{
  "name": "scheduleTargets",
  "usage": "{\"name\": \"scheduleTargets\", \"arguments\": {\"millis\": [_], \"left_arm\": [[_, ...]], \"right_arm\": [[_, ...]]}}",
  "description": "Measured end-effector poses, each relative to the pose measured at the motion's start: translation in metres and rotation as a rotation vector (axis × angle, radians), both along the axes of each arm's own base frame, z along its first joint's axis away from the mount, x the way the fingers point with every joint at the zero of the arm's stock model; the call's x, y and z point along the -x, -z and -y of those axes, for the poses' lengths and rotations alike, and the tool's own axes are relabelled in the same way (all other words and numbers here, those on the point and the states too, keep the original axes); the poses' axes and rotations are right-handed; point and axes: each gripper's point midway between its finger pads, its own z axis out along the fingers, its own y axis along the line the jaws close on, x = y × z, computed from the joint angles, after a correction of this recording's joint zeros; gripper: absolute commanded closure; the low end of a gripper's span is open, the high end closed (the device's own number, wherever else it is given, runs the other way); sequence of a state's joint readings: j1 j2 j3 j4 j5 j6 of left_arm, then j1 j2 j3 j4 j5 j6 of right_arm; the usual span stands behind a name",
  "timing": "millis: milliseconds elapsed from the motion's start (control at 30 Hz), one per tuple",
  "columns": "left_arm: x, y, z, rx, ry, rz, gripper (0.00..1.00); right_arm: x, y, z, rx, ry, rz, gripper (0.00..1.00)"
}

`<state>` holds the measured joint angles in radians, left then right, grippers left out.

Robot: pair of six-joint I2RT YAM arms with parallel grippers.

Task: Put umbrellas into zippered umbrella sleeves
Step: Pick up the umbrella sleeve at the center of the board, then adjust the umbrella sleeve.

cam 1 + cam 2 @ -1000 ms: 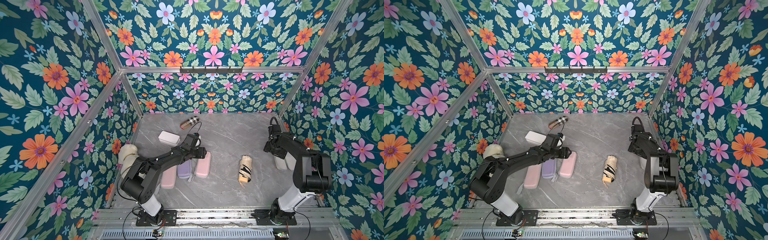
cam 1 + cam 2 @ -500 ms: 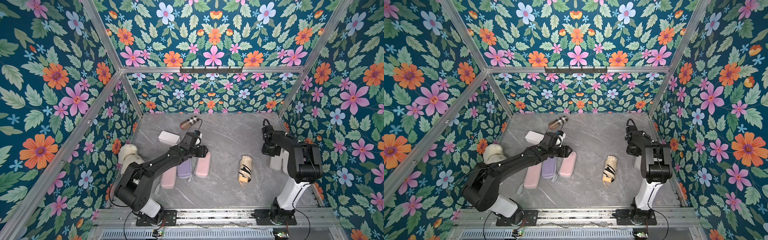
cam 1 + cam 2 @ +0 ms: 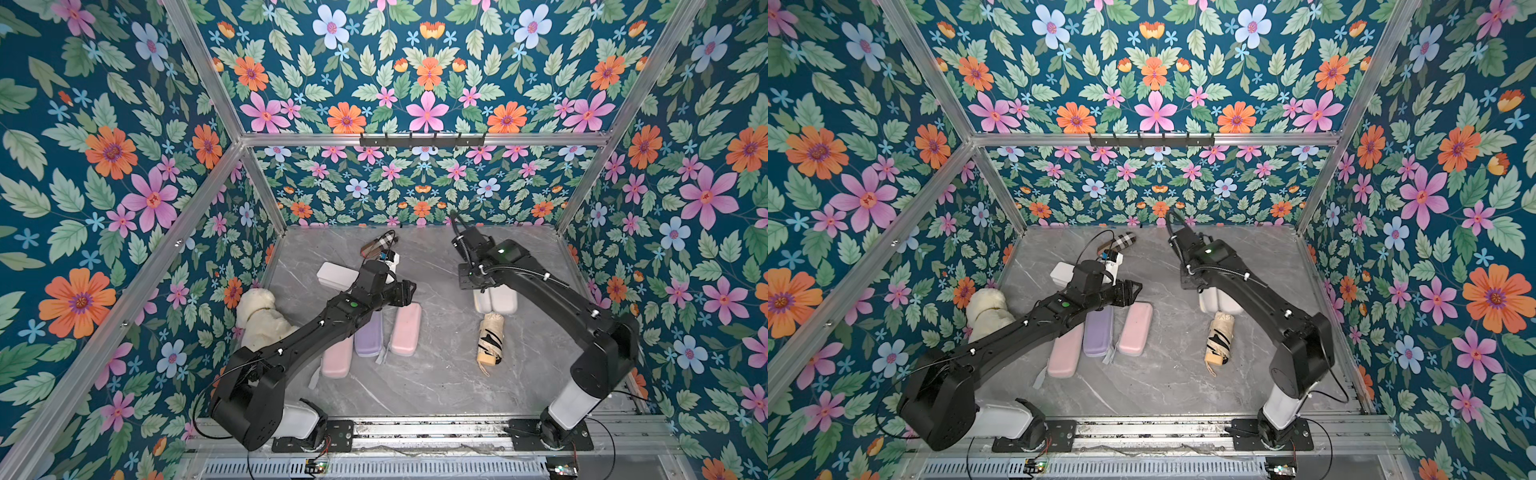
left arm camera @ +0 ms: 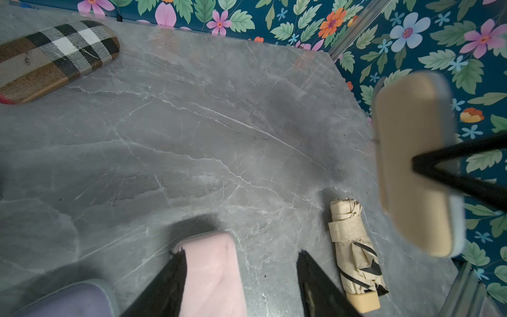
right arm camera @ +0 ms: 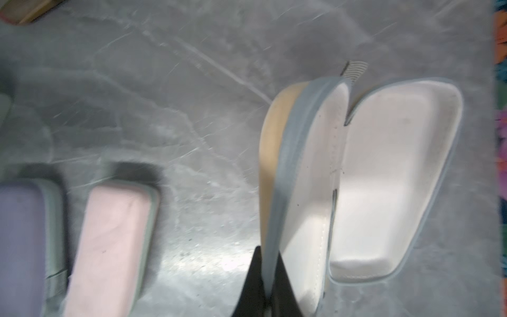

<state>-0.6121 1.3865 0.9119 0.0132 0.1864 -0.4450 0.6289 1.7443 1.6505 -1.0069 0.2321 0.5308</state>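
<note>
Pinching rim of tan sleeve [image 5: 397, 178] — R gripper [image 5: 267, 255] pressed shut on it; L gripper [image 4: 240, 254] spread. Shell prob. stiff, light; soft umbrella [image 3: 490, 338] at its 6 o'clock — grab mid-bundle.

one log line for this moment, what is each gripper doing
left gripper: open, over pink sleeve end | right gripper: shut on tan sleeve rim, sleeve open | cream umbrella: on table, not sleeved

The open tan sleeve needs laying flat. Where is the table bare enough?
Bare tabletop runs between the cream umbrella and the nearest pink sleeve, widening toward the front rail. Crowded: the lavender sleeve, white box and plush toy around the left arm.
</note>
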Motion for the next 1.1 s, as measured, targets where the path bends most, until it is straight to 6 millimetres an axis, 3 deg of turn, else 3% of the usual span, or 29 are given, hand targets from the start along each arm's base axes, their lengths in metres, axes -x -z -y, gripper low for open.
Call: {"name": "scheduleTargets", "arguments": {"millis": [167, 300, 333, 367, 433, 467, 533, 633, 767, 933, 1033, 1100], "left_arm": [[0.007, 0.005, -0.009, 0.012, -0.032, -0.01, 0.33], [0.006, 0.005, -0.021, 0.002, -0.088, -0.002, 0.29], [0.004, 0.003, -0.026, -0.004, -0.11, 0.01, 0.22], [0.001, 0.0, -0.032, -0.009, -0.141, 0.025, 0.11], [-0.004, -0.006, -0.048, -0.008, -0.207, 0.045, 0.01], [-0.007, -0.008, -0.057, 0.005, -0.247, 0.046, 0.01], [-0.01, -0.007, -0.072, 0.016, -0.286, 0.056, 0.01], [-0.014, -0.002, -0.083, 0.042, -0.312, 0.039, 0.08], [-0.021, 0.002, -0.057, 0.069, -0.226, -0.004, 0.18], [-0.012, 0.014, -0.003, 0.049, -0.093, -0.071, 0.23], [-0.005, 0.019, 0.028, 0.024, -0.007, -0.09, 0.27], [-0.008, 0.029, 0.036, -0.009, 0.011, -0.11, 0.3]], "right_arm": [[0.011, 0.051, -0.057, -0.153, -0.001, -0.172, 1.0], [0.008, 0.087, -0.071, -0.171, 0.011, -0.253, 1.0], [0.008, 0.093, -0.072, -0.168, 0.015, -0.264, 0.97], [0.01, 0.097, -0.073, -0.173, 0.014, -0.277, 0.89], [0.011, 0.1, -0.074, -0.179, 0.014, -0.288, 0.67], [0.011, 0.1, -0.074, -0.184, 0.014, -0.292, 0.57], [0.012, 0.094, -0.072, -0.204, 0.014, -0.291, 0.46], [0.013, 0.069, -0.06, -0.246, 0.03, -0.261, 0.34], [0.021, 0.049, -0.013, -0.27, 0.109, -0.233, 0.24], [0.053, 0.066, 0.074, -0.255, 0.304, -0.278, 0.2], [0.071, 0.08, 0.092, -0.269, 0.357, -0.326, 0.17], [0.075, 0.089, 0.098, -0.284, 0.38, -0.352, 0.13]]}}
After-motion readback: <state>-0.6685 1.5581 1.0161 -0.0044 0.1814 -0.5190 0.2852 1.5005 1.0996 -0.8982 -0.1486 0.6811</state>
